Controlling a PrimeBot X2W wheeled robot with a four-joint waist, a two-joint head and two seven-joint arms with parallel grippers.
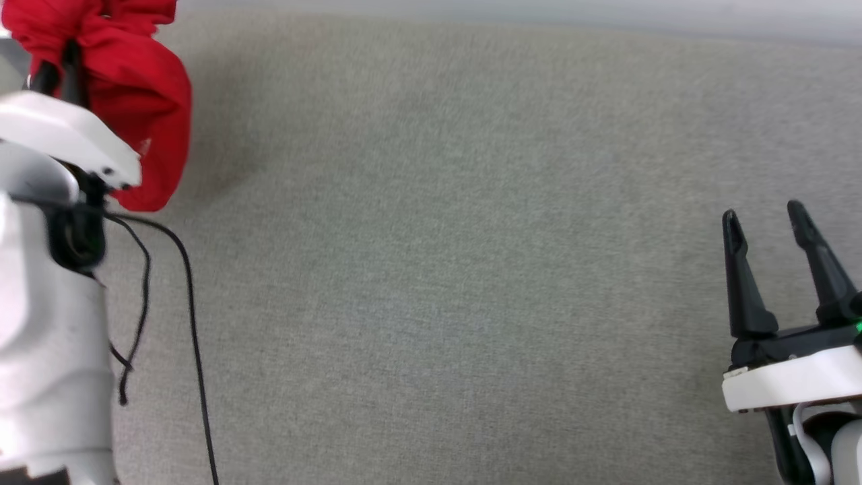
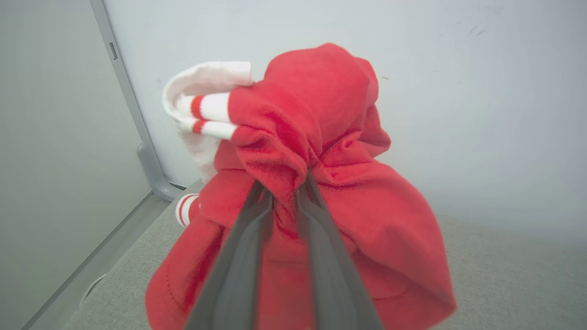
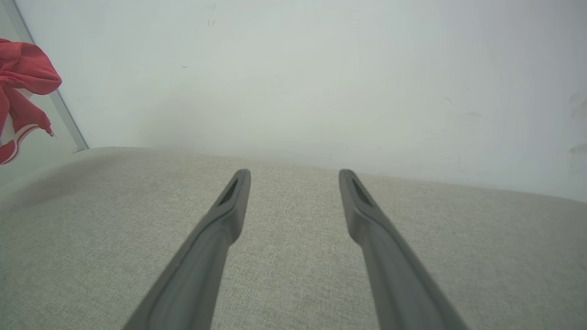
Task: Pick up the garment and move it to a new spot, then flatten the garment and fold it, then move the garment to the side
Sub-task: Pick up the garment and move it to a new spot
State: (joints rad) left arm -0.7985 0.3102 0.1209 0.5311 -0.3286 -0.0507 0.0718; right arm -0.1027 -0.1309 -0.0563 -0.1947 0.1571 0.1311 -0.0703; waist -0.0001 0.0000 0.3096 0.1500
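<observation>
The garment [image 1: 138, 101], a bright red jersey, hangs bunched in the air at the head view's top left, above the grey cloth surface. My left gripper [image 2: 283, 185] is shut on a fold of the garment [image 2: 316, 137]; a white sleeve with red stripes sticks out to its left. The fingertips are buried in the red cloth. At the lower right of the head view, my right gripper [image 1: 764, 219] stands open with nothing in it. Its two fingers [image 3: 229, 206] hover apart over the grey cloth, and the garment [image 3: 23, 87] shows at that view's far left edge.
A grey fabric-covered surface [image 1: 444, 269] spreads across the whole work area, with a pale wall [image 3: 298, 68] behind it. Black cables [image 1: 192, 316] dangle from my left arm [image 1: 47, 303] at the lower left. A grey frame post [image 2: 133, 114] stands at the surface's far left corner.
</observation>
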